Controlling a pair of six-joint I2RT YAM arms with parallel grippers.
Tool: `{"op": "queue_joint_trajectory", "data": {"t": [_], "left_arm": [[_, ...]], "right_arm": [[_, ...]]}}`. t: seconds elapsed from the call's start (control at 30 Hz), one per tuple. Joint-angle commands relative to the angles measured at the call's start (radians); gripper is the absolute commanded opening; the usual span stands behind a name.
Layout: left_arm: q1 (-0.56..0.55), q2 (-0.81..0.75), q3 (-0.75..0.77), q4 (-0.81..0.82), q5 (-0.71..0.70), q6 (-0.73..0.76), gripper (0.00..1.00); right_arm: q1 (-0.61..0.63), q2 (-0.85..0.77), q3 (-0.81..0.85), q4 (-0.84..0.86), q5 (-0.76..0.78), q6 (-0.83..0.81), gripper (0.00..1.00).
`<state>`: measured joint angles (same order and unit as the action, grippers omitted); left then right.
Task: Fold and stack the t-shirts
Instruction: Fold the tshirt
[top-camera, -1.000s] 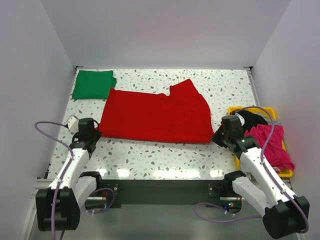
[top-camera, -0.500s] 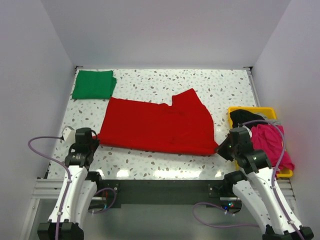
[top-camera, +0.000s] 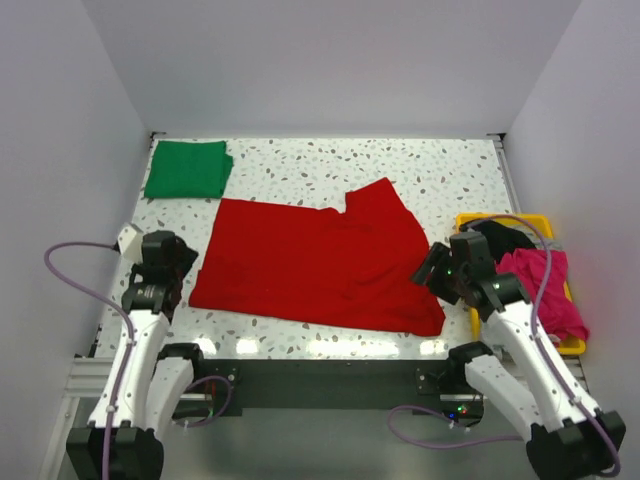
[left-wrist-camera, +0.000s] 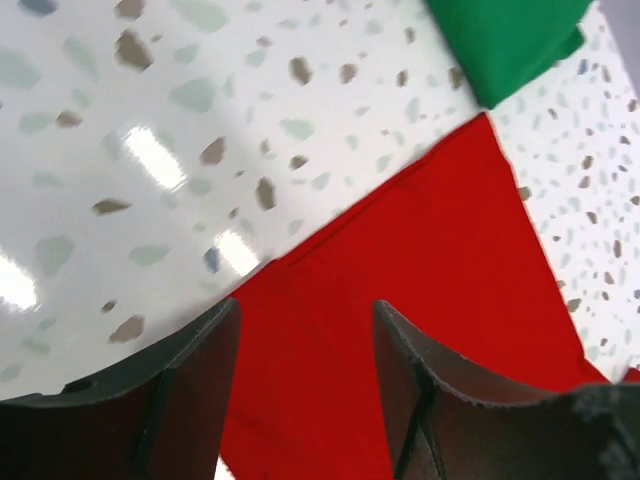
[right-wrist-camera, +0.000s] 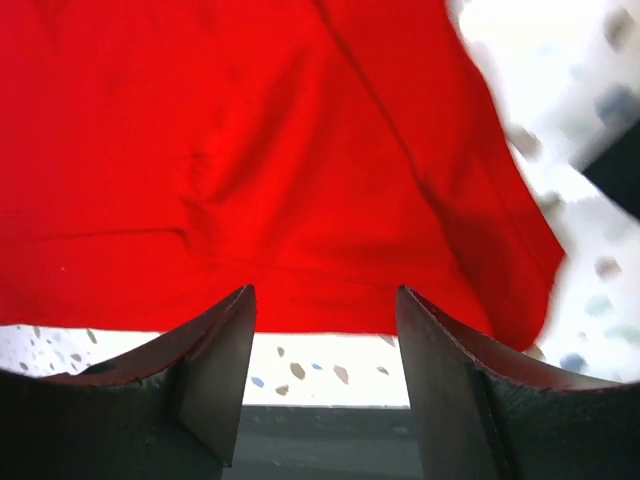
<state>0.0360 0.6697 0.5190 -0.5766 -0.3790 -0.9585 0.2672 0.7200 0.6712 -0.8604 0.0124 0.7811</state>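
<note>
Both arms have let go since a moment ago, and the red t-shirt (top-camera: 315, 262) now lies nearer the front edge of the table (top-camera: 300, 160). It's bright red and spread flat in a broad slab. Its left edge is straight, one sleeve juts out at the far right, and the near right corner runs to a slightly rumpled point. Left gripper (left-wrist-camera: 305, 325) is released, jaws apart over the shirt's near left corner with nothing between them. Right gripper (right-wrist-camera: 325, 295) is wide too, above the near right hem. The green t-shirt (top-camera: 187, 168) sits folded square in the far left corner. At right, the yellow tray (top-camera: 530, 220) holds magenta (top-camera: 545, 290) and black (top-camera: 505, 238) garments.
</note>
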Motion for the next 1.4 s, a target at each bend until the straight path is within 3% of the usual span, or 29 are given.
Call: {"op": "queue_joint_trajectory", "data": {"t": [0.0, 0.07, 0.2, 0.33, 0.57, 0.9, 1.37], "left_arm": [[-0.002, 0.164, 0.108, 0.202, 0.058, 0.139, 0.59], [-0.010, 0.320, 0.171, 0.277, 0.130, 0.171, 0.55], [-0.074, 0.559, 0.297, 0.340, 0.112, 0.204, 0.51], [-0.091, 0.752, 0.441, 0.360, 0.065, 0.225, 0.49], [-0.090, 1.075, 0.671, 0.393, 0.104, 0.282, 0.45], [-0.090, 1.297, 0.872, 0.400, 0.108, 0.319, 0.39], [-0.125, 1.415, 0.946, 0.351, 0.026, 0.307, 0.32]], "right_arm": [[-0.005, 0.166, 0.100, 0.281, -0.083, -0.094, 0.62], [-0.002, 0.264, 0.154, 0.326, -0.094, -0.129, 0.61], [0.001, 0.490, 0.305, 0.418, -0.086, -0.170, 0.60], [0.000, 0.617, 0.404, 0.463, -0.101, -0.213, 0.60], [0.001, 0.801, 0.522, 0.503, -0.019, -0.301, 0.60], [0.000, 1.013, 0.677, 0.543, 0.024, -0.345, 0.59], [0.000, 1.110, 0.722, 0.560, 0.052, -0.364, 0.59]]}}
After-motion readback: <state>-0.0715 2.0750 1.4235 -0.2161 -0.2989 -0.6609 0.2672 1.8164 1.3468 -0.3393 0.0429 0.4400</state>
